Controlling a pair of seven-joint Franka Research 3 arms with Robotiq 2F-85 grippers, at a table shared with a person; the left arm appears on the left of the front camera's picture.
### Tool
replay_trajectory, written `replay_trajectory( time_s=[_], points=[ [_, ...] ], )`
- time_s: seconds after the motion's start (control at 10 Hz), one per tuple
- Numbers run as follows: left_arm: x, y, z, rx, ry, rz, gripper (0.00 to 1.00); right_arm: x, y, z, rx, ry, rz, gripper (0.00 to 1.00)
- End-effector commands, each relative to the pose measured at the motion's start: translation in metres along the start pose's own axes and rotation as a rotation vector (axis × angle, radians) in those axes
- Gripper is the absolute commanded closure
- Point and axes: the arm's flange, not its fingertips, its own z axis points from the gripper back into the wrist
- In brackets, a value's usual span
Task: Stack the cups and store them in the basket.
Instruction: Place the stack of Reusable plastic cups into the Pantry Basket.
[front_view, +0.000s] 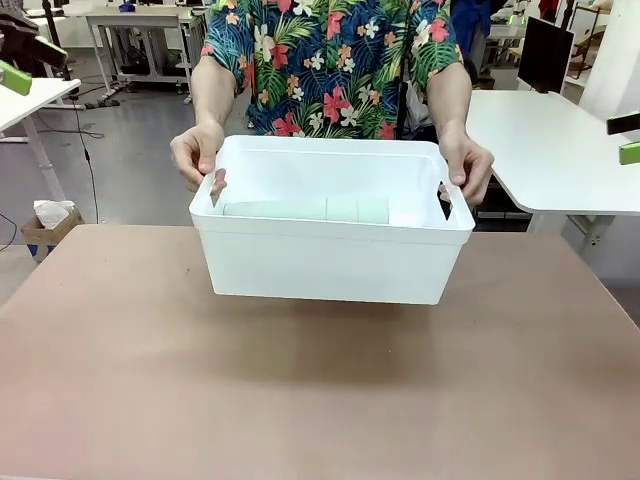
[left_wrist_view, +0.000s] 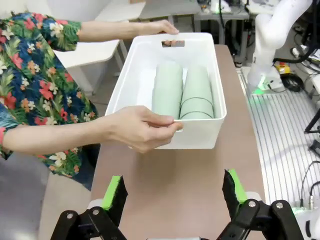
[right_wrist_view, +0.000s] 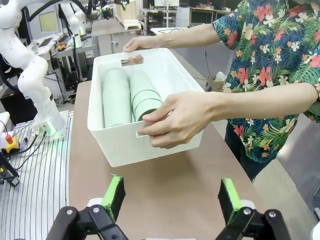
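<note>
Nearest the lens in each wrist view, the left gripper (left_wrist_view: 172, 192) and the right gripper (right_wrist_view: 171, 196) are seen with green-padded fingers spread wide apart, nothing held between them, both poised above the bare brown table (front_view: 300, 400) at the robot's side.

Beyond them, over the middle of the table toward its far edge, the basket (front_view: 330, 260) is gripped by a person at both short ends, one hand (front_view: 197, 152) at the handle slot on the robot's left, the other hand (front_view: 468, 165) at the slot on the robot's right. A shadow is cast on the tabletop beneath the bin, so it appears to be lifted clear of the surface (or only just being set down; which cannot be told).

Inside the basket the cups (left_wrist_view: 182, 92) are laid on their sides in two nested stacks, side by side along its length; rims of several nested tumblers are visible on one stack, though the full count cannot be made out.

No loose cup is seen on the table. The stacking and storing are judged done, with only the basket's handling left.
</note>
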Motion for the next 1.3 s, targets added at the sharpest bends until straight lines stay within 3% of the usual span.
replay_trajectory(
  time_s=[0.0, 0.1, 1.2],
  points=[
    [-0.0046, -0.0030, 0.0023, 0.038, -0.087, -0.010, 0.00, 0.0037, -0.0017, 0.0000, -0.002, -0.026, -0.001, 0.00],
    [0.0000, 0.0000, 0.0000, 0.000, 0.000, 0.000, 0.00, 0.0037, -0.0017, 0.0000, -0.002, -0.026, -0.001, 0.00],
    [0.0000, 0.0000, 0.0000, 0.000, 0.000, 0.000, 0.00, 0.0037, -0.0017, 0.0000, -0.002, -0.026, -0.001, 0.00]
  ],
)
